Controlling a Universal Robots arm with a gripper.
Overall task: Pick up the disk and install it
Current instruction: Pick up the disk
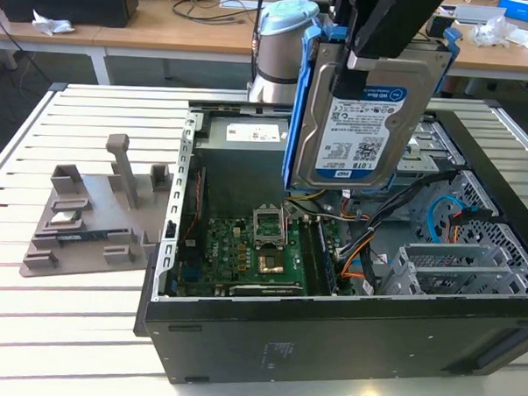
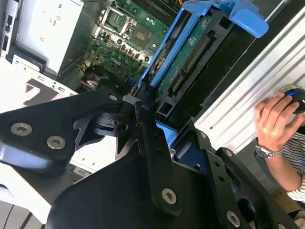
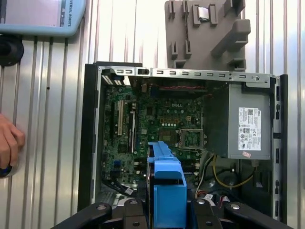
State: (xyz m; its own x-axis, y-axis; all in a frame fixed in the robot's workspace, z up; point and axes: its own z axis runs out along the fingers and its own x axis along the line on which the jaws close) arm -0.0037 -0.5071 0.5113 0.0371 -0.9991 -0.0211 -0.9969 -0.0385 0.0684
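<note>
Disk (image 1: 359,123) above case (image 1: 284,339), cables (image 1: 360,253) beneath

A slatted white table (image 1: 65,330) stands before wooden desks (image 1: 166,36) strewn with cables (image 1: 198,7).

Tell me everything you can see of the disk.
The disk is a silver-grey metal hard drive with blue plastic rails along its sides. The face turned to the exterior view carries a white-and-blue label. The second wrist view shows a green circuit board on its other face. It hangs on edge, slightly tilted, above the open case and appears clear of it. The gripper clamps its upper end.
</note>
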